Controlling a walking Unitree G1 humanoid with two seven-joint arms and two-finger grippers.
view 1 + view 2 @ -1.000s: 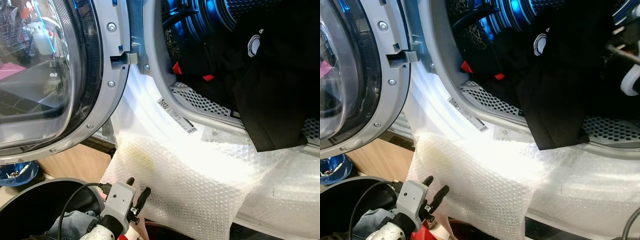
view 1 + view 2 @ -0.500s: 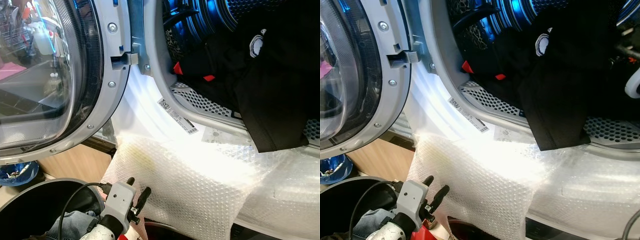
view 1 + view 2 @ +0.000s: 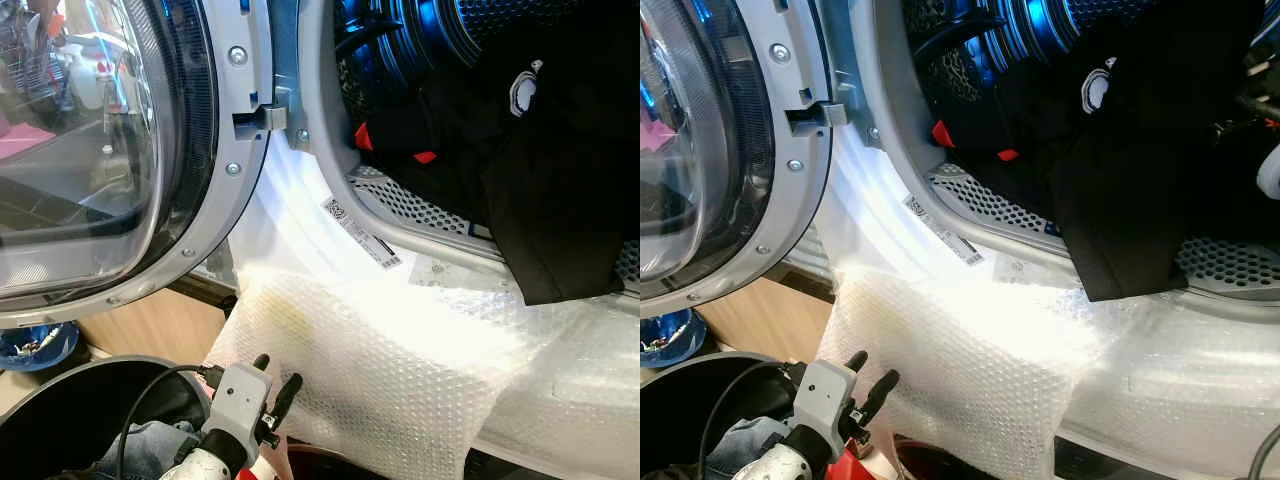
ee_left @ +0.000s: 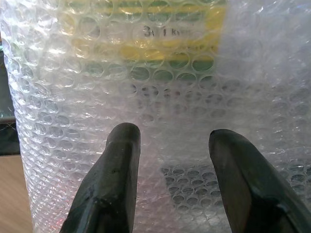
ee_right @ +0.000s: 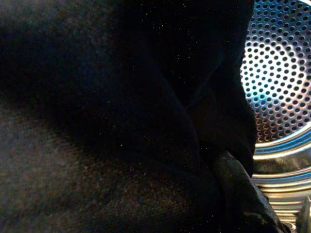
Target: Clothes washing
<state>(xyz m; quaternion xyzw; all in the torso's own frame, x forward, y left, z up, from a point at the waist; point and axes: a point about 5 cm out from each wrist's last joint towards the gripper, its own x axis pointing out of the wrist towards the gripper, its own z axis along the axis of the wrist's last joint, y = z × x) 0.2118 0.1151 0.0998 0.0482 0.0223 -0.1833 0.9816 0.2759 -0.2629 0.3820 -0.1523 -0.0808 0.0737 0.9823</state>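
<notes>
Right gripper (image 5: pixel 233 194) is deep inside the drum, wrapped in a black garment (image 3: pixel 545 170). The right wrist view shows dark cloth pressed right up against the lens, with one black finger at five o'clock beside the perforated steel drum wall (image 5: pixel 277 73). Whether its fingers are clamped on the cloth or simply buried in it, I cannot tell.

Out to the garment itself: it lies half in and half out. A long black panel droops over the drum lip at about three o'clock in the left eye view, with its lower edge hanging onto the bubble wrap (image 3: pixel 380 370) that covers the machine's front. More dark clothing with small red tabs sits behind it in the blue-lit drum.

Left gripper (image 3: pixel 272 385) sits low at seven o'clock, fingers apart and holding nothing, pointed at the bubble wrap just ahead of it. It is above a dark laundry basket (image 3: pixel 60 410) with denim (image 3: pixel 140 445) inside.

At ten o'clock the washer door (image 3: pixel 110 160) stands swung wide open.

So this looks like the loading step, mid-push. The next move probably calls for driving that hanging panel fully past the lip, so nothing trails across the door seal. After that, the denim in the basket looks like the next piece to load.
</notes>
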